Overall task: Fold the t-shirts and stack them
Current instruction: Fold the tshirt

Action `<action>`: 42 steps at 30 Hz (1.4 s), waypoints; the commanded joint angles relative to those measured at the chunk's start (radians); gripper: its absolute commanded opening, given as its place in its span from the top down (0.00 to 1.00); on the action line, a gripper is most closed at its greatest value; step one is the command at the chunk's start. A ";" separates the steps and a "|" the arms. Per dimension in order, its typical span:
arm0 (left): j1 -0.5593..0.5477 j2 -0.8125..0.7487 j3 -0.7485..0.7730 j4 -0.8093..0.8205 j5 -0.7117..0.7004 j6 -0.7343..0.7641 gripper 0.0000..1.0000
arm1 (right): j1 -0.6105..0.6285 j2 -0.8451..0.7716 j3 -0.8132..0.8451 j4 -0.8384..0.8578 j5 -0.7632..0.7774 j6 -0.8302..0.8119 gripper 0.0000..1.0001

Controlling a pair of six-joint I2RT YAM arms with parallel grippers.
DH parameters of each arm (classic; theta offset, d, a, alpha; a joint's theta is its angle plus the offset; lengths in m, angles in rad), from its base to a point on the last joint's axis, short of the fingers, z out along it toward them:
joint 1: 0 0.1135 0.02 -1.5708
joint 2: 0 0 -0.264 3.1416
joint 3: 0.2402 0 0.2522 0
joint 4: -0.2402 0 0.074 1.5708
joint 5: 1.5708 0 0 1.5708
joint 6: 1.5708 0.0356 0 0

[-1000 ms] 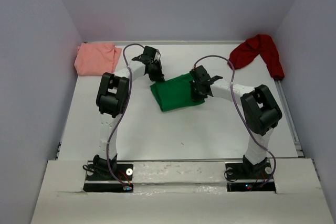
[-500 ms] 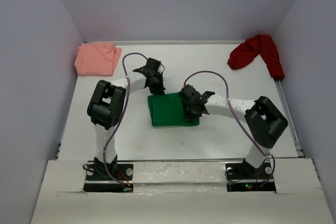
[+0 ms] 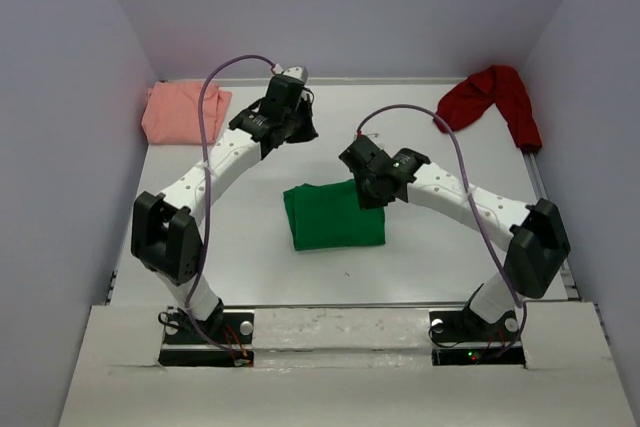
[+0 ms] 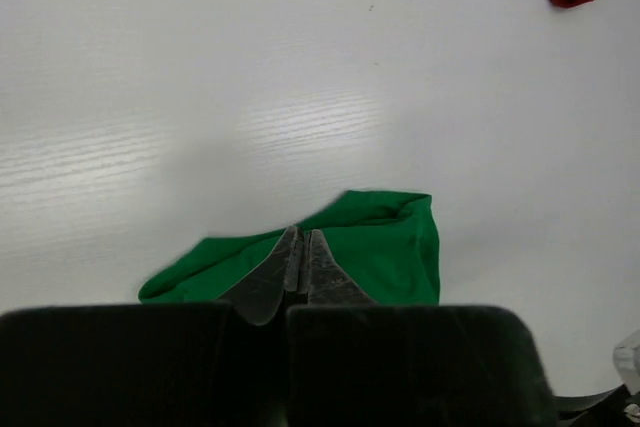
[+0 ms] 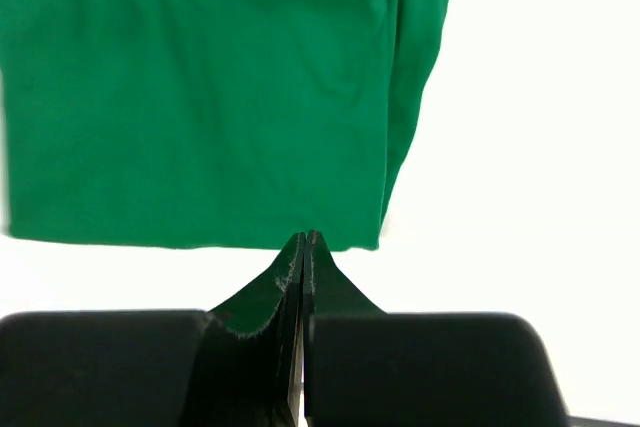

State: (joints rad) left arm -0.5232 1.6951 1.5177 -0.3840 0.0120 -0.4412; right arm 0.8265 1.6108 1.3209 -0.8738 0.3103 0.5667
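T-shirts (image 3: 333, 217), three, lying well apart on the white surface (image 3: 250, 267). Left pincer (image 3: 300, 130) clenched, fingers (image 4: 290, 267) pressed flat together with nothing between them, poised over bare surface beyond the far left corner of the green t-shirt (image 4: 385, 242) and clear of it. Right pincer (image 3: 366, 183) likewise clenched and empty, fingertips meeting in a thin line in the right wrist view, at the far right edge of the same green t-shirt; cannot tell whether touching the cloth. Green t-shirt folded into a rough rectangle mid-surface, between the two arms, layered edges showing along one side. Salmon-pink t-shirt (image 3: 182, 112) folded in the far left corner. Dark red t-shirt (image 3: 492, 97) crumpled in the far right corner, against the right wall (image 3: 600, 147).
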 commanded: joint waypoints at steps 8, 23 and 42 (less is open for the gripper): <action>-0.113 -0.069 -0.131 -0.001 -0.026 -0.047 1.00 | -0.003 0.113 0.213 -0.028 0.078 -0.120 1.00; -0.141 -0.084 -0.260 0.005 -0.053 -0.065 1.00 | -0.148 0.343 0.359 0.056 0.023 -0.225 1.00; -0.141 -0.023 -0.234 -0.019 -0.053 -0.050 1.00 | -0.179 0.339 0.336 0.062 -0.011 -0.220 1.00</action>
State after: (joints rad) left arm -0.6605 1.6695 1.2663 -0.3946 -0.0319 -0.5022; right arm 0.6434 1.9720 1.6581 -0.8364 0.3061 0.3538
